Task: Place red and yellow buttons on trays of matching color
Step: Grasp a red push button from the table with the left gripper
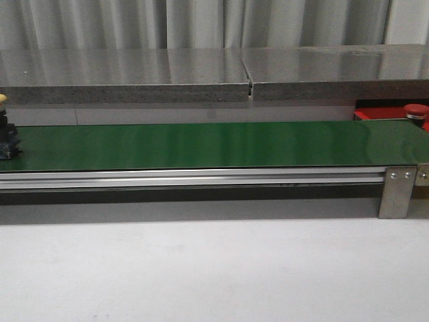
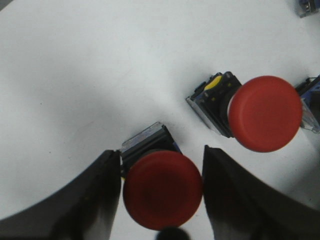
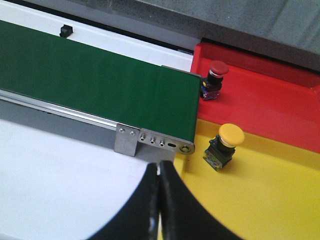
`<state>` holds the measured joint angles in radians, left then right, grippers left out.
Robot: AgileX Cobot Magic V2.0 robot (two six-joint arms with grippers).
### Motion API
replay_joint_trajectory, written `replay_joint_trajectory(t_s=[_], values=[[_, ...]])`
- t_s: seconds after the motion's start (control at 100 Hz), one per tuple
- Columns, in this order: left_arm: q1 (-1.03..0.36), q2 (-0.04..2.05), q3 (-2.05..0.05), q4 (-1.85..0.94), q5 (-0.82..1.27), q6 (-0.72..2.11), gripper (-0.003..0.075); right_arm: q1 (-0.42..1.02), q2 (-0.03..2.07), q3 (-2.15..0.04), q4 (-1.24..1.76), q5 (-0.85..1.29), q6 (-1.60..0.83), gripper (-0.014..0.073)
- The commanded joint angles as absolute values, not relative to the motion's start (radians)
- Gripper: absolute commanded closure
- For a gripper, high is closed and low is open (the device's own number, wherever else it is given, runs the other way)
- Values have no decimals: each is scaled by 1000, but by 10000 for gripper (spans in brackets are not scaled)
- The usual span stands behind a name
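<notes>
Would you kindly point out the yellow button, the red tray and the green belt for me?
yellow button (image 3: pixel 231 134), right wrist view, on its rounded cap.
red tray (image 3: pixel 270 107), right wrist view, on its bare floor.
green belt (image 1: pixel 214 144), front view, mid-surface.

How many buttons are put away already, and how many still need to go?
Two look done: a red button on the red tray, a yellow button on the yellow tray. The open left gripper straddles another red one. A second red waits nearby.
</notes>
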<state>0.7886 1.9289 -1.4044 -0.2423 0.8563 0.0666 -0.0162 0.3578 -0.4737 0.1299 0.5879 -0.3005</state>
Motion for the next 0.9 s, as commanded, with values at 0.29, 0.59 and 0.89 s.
replay_joint_trajectory(t_s=[0.29, 0.59, 0.89], values=[[778, 1865, -1429, -262, 826, 68, 459, -15, 364, -499, 133, 519, -306, 662], [737, 1719, -1429, -251, 847, 68, 459, -15, 364, -499, 133, 519, -306, 662], [619, 1618, -1462, -268, 928, 66, 459, -15, 364, -499, 133, 519, -306, 662]])
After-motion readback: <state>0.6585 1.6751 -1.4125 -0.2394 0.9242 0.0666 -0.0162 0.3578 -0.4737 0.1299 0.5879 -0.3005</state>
